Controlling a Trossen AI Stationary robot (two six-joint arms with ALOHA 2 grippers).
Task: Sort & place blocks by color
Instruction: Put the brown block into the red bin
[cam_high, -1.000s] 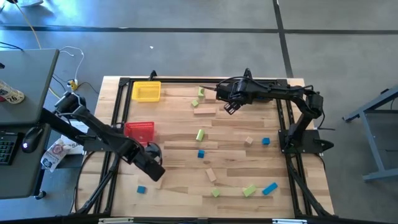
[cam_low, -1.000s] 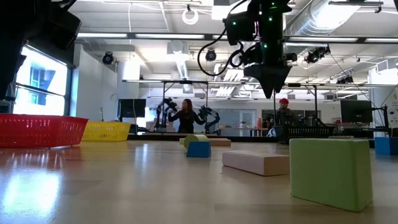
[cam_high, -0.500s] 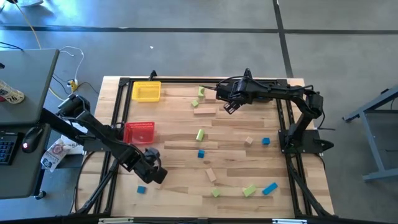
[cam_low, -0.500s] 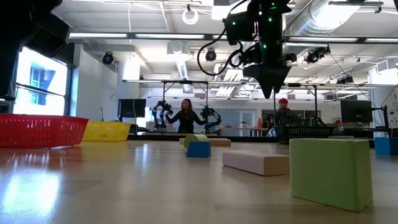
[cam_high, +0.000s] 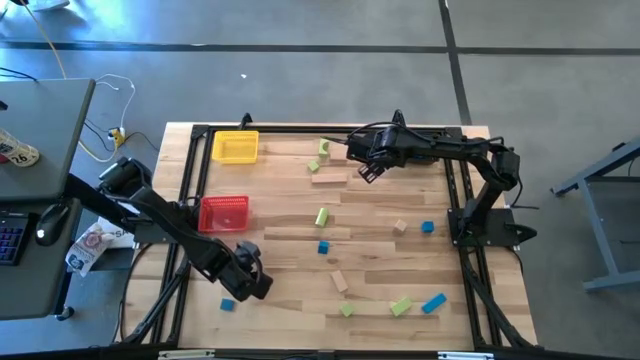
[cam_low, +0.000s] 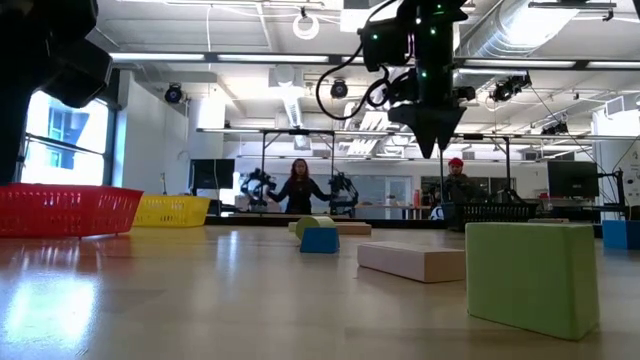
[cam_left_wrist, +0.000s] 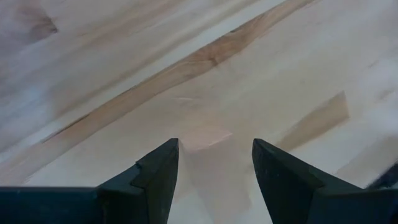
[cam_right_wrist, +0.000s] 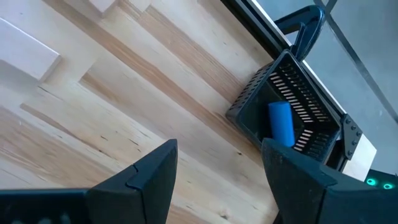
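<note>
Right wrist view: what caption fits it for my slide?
Open right pincer over the wooden table, a blue block lying in the black bin beyond.

We see a grey concrete floor (cam_high: 300, 60) around the wooden table (cam_high: 380, 250), with a dark desk (cam_high: 40, 150) beside it (a keyboard (cam_high: 10, 235) and mouse (cam_high: 45, 235) lie there). Beyond the table, the hall has a white ceiling with exposed ducts (cam_low: 560, 40), a bright window (cam_low: 65, 130), and two people (cam_low: 300, 185) standing far off
</note>
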